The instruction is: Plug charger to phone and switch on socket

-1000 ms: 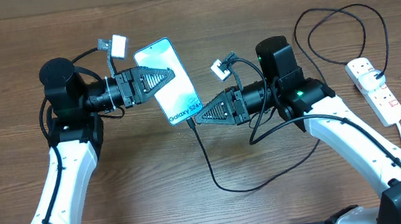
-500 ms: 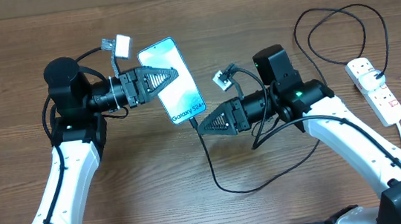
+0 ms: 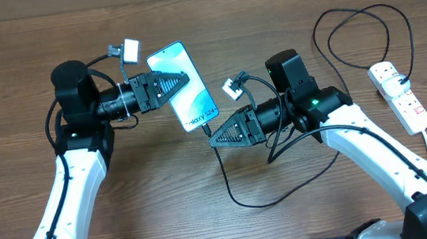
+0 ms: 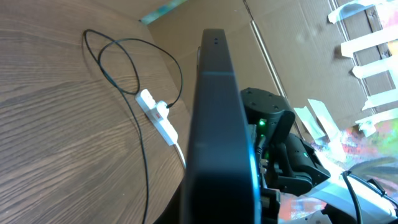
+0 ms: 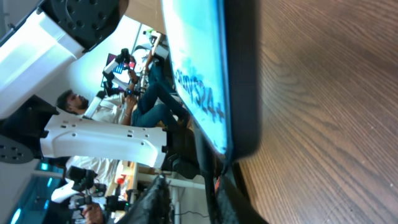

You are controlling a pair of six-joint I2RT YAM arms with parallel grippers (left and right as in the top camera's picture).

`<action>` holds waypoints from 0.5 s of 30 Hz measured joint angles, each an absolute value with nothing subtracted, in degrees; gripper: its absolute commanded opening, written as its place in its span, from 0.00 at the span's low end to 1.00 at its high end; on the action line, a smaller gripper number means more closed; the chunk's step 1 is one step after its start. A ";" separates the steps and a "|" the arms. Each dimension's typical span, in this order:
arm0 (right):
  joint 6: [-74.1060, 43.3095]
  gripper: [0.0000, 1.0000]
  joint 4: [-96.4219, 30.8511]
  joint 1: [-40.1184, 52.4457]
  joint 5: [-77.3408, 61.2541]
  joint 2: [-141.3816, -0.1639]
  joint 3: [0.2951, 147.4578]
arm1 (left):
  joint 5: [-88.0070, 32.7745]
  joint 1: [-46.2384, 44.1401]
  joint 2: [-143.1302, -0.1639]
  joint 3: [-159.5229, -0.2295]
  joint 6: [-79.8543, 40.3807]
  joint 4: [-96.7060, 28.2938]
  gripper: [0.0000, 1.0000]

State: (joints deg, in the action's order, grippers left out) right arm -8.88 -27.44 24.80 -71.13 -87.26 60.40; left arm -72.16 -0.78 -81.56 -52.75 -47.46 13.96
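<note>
My left tool [image 3: 181,80] clamps the phone [image 3: 196,105], tilted above the surface [image 3: 168,220]. The phone is rigid, slick and fragile, so hold its edges. My right tool [image 3: 214,139] sits beside the limp charger [image 3: 227,183]; it is slightly open.

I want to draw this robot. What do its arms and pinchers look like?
Both arms have smooth white shells and chunky black round joints. The left gripper and right gripper are black ribbed triangles. Each wrist wears a little white camera box on thin black cables. A tiny green light glows on the right arm.
</note>
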 measured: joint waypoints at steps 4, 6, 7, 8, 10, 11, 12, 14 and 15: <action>-8.97 0.20 -26.74 24.80 -71.13 -87.29 60.40 | -72.20 -0.78 -81.95 -52.75 -47.42 13.67 0.04; -8.97 0.22 -26.11 24.80 -71.13 -87.29 60.40 | -72.38 -0.78 -81.95 -52.75 -47.40 13.69 0.04; -8.99 0.22 -25.56 24.80 -71.13 -87.29 60.40 | -72.44 -0.78 -81.95 -52.75 -47.40 13.65 0.04; -9.02 0.22 -25.04 24.80 -71.11 -87.29 60.40 | -72.60 -0.78 -81.95 -52.75 -47.40 13.65 0.04; -9.06 0.22 -24.71 24.80 -71.11 -87.29 60.40 | -72.84 -0.80 -81.95 -52.75 -47.40 13.65 0.04; -9.02 0.22 -24.69 24.80 -70.89 -87.29 60.40 | -72.86 -0.80 -81.95 -52.75 -47.40 13.65 0.04; -9.02 0.21 -24.67 24.80 -70.70 -87.29 60.40 | -72.84 -0.80 -81.95 -52.75 -47.40 13.65 0.04; -9.04 0.20 -24.75 24.84 -69.84 -87.29 60.40 | -72.86 -0.78 -81.95 -52.75 -47.40 13.65 0.04; -9.26 0.20 -24.77 24.91 -69.28 -87.29 60.40 | -72.86 -0.78 -81.95 -52.75 -47.40 13.65 0.04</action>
State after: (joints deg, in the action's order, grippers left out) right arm -9.26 -24.77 24.91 -69.28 -87.29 60.40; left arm -72.86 -0.78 -81.95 -52.75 -47.40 13.65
